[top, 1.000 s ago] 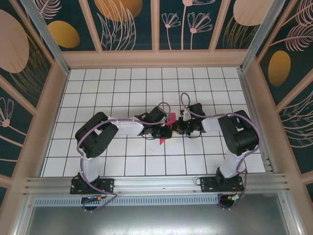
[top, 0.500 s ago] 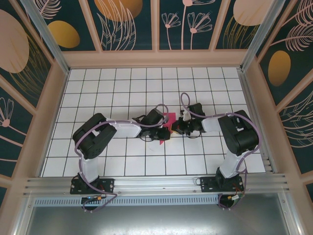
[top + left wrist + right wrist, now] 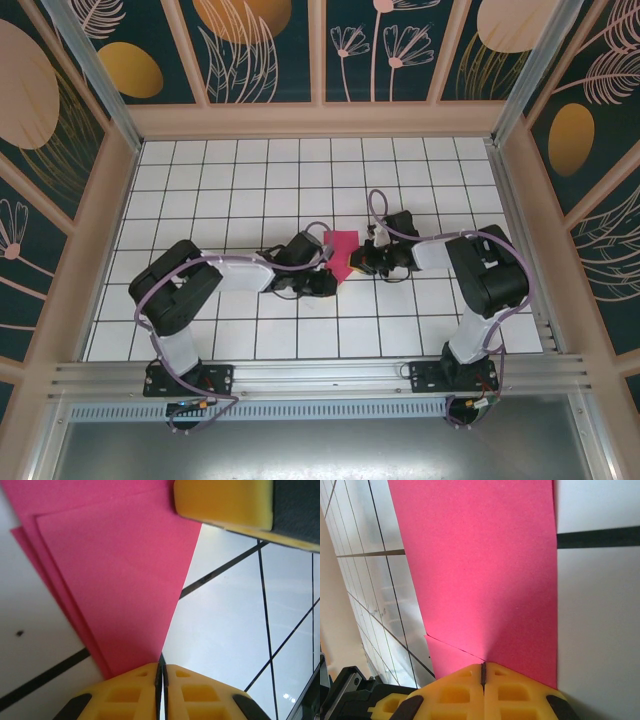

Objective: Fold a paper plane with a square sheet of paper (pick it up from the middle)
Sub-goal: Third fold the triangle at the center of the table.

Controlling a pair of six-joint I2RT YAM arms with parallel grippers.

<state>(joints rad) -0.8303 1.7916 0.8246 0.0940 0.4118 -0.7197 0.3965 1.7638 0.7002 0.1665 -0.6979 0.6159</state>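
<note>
Drawing back toward its own side since the earlier frame, the left gripper is now sitting lower and further left on the white tabletop with black grid lines, and its elbow is swinging outward. This is uncovering more of the folded magenta-pink sheet of paper, which is lying near the middle of the table between the two grippers. From above, the sheet is showing a broad upper end and tapering to a point at its near end, right at the left gripper's tip.

In the left wrist view, the left gripper is keeping its yellow pads almost together, with just a thin dark slit between them. The paper is narrowing down to that slit in stacked layers, and its left layers are passing behind the left pad. I cannot tell whether the tip is actually being pinched.

The right gripper is reaching in from the right and meeting the paper's right edge. In its wrist view the right gripper is pressing its pads fully together on the paper, with a crease running into the seam between them. One of its yellow fingers is lying over the paper's far edge in the left wrist view.
</note>
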